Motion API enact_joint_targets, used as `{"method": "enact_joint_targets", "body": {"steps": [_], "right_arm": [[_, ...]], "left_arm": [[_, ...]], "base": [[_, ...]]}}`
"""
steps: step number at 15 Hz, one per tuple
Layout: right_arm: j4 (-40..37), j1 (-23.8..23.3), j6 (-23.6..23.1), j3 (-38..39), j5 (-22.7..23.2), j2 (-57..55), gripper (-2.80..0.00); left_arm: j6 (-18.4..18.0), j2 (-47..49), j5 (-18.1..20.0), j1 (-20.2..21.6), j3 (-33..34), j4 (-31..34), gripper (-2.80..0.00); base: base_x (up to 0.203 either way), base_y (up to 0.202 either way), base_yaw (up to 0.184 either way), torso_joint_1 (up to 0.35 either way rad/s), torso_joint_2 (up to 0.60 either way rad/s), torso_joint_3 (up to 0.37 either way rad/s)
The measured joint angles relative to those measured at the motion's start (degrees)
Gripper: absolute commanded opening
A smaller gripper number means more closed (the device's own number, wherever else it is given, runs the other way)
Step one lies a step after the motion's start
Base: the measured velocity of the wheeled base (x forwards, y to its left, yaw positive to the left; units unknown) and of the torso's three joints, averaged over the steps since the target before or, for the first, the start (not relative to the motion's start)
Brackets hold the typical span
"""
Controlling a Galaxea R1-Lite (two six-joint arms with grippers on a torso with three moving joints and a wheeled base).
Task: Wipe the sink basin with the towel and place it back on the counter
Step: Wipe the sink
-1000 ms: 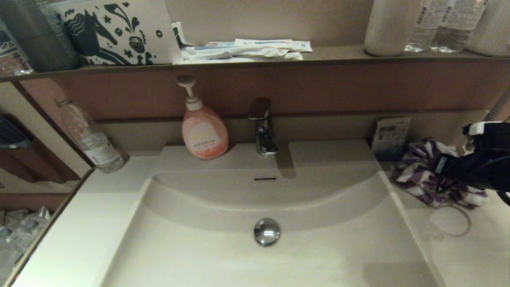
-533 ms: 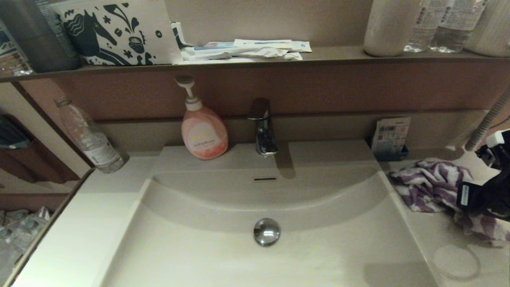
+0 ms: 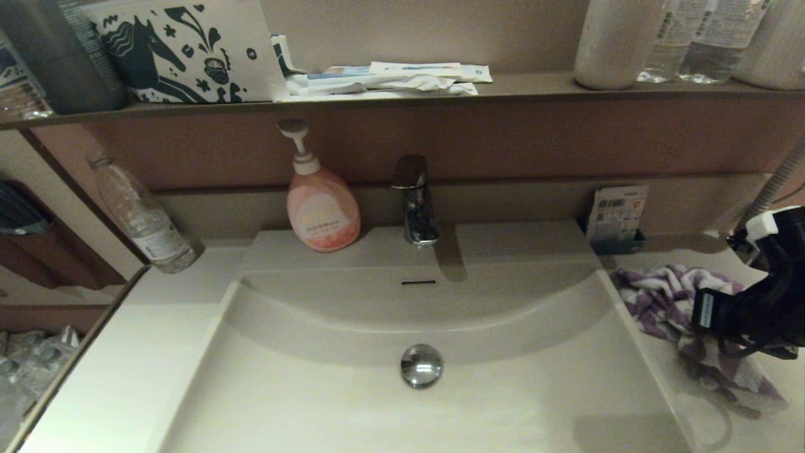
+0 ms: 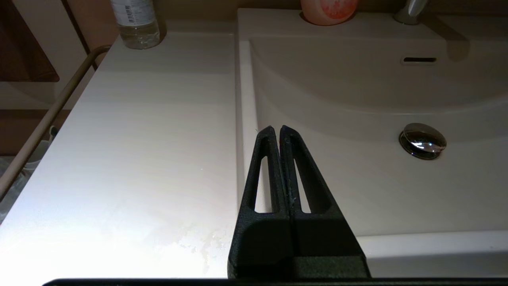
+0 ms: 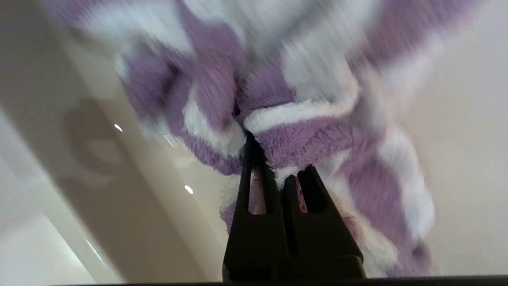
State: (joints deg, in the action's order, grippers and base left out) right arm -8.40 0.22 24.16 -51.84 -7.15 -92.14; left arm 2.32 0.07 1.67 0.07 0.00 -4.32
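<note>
Probably a home bathroom: sink basin (image 3: 352, 402), faucet (image 3: 414, 200), soap dispenser (image 3: 321, 204).

the cream-white counter (image 3: 119, 352) carries a clear water bottle (image 3: 141, 217) at its back left corner and a pink soap dispenser (image 3: 321, 207) beside the chrome faucet (image 3: 415, 201). right of the sink basin (image 3: 352, 402), the striped towel (image 3: 660, 296) lies rumpled near a small card holder (image 3: 617, 217).
</note>
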Motion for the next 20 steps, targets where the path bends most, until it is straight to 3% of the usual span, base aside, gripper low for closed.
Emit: {"method": "enact_joint_targets", "body": {"steps": [4, 10, 14, 18, 20], "right_arm": [[10.9, -0.4, 1.3, -4.0, 4.6, -6.5, -2.80], [11.1, 0.0, 3.1, -13.1, 16.7, -16.8, -2.80], [0.2, 1.5, -0.3, -13.6, 24.1, -16.8, -2.80], [-16.8, 1.6, -8.5, -10.7, 25.7, -12.6, -2.80], [-19.5, 1.6, -10.6, -6.0, 25.9, -9.9, -2.80]], "left_arm": [[0.0, 0.0, 0.0, 0.0, 0.0, 0.0, -2.80], [0.0, 0.0, 0.0, 0.0, 0.0, 0.0, -2.80], [0.0, 0.0, 0.0, 0.0, 0.0, 0.0, -2.80], [0.0, 0.0, 0.0, 0.0, 0.0, 0.0, -2.80], [0.0, 0.0, 0.0, 0.0, 0.0, 0.0, -2.80]], "base": [[0.000, 0.000, 0.000, 0.000, 0.00, 0.000], [0.000, 0.000, 0.000, 0.000, 0.00, 0.000], [0.000, 0.000, 0.000, 0.000, 0.00, 0.000], [0.000, 0.000, 0.000, 0.000, 0.00, 0.000], [0.000, 0.000, 0.000, 0.000, 0.00, 0.000]]}}
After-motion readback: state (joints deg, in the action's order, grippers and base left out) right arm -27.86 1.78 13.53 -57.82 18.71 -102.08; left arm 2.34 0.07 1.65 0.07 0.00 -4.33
